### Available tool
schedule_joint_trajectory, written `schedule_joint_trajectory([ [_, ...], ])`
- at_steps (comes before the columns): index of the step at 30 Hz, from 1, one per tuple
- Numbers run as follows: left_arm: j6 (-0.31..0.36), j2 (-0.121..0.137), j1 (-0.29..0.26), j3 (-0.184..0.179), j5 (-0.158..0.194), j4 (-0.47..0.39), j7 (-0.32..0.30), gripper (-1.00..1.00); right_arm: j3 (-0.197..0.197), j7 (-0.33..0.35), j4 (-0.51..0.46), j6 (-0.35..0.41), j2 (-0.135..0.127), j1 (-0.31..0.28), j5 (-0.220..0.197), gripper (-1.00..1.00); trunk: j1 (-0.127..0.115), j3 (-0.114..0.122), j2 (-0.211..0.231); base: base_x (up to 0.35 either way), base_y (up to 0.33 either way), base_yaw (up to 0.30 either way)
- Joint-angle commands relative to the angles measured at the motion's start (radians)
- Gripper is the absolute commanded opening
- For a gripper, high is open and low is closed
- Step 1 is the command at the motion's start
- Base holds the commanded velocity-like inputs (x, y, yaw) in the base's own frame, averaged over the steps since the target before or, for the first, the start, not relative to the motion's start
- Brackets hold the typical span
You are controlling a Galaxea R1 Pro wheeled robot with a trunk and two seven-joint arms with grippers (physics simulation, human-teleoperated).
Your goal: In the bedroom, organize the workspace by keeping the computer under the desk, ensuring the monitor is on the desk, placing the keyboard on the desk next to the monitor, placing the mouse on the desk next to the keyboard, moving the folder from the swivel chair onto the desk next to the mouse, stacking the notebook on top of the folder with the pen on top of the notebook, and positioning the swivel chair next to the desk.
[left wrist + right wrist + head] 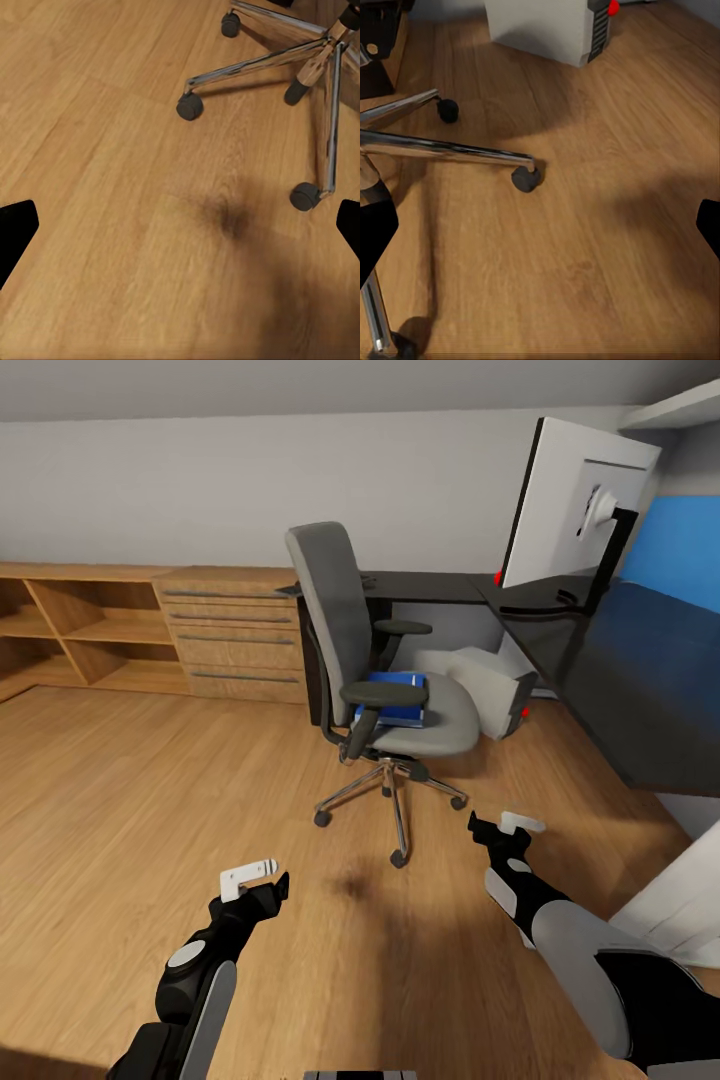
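Note:
The grey swivel chair (385, 695) stands on the oak floor in front of the desk (640, 690), with the blue folder (395, 695) lying on its seat. On the black desk top the monitor (575, 505) shows its white back. The light grey computer (480, 678) lies under the desk. Both grippers hang low over the floor, open and holding nothing: the left gripper (255, 880) left of the chair's base, the right gripper (505, 828) right of it. The left wrist view shows the chrome base (300, 60). The keyboard, mouse, notebook and pen are out of view.
A light-wood drawer chest (235, 630) and open shelves (70, 625) line the back wall to the left. The blue back panel (680, 545) rises behind the desk. The right wrist view shows a chair caster (525, 178) and the computer (547, 26) beyond it.

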Motion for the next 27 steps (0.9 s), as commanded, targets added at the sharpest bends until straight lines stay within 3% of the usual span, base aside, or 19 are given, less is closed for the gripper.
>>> schedule_joint_trajectory([
  [1, 0.003, 0.000, -0.001, -0.001, 0.011, -0.001, 0.009, 1.00, -0.001, 0.001, 0.001, -0.004, 0.000, -0.001, -0.004, 1.00, 0.000, -0.001, 0.000, 0.000, 0.000, 0.000],
  [27, 0.004, 0.002, 0.000, -0.004, 0.011, -0.001, 0.004, 1.00, -0.005, 0.000, -0.001, -0.007, -0.002, -0.001, -0.005, 1.00, 0.000, 0.014, 0.000, 0.000, 0.000, 0.000],
])
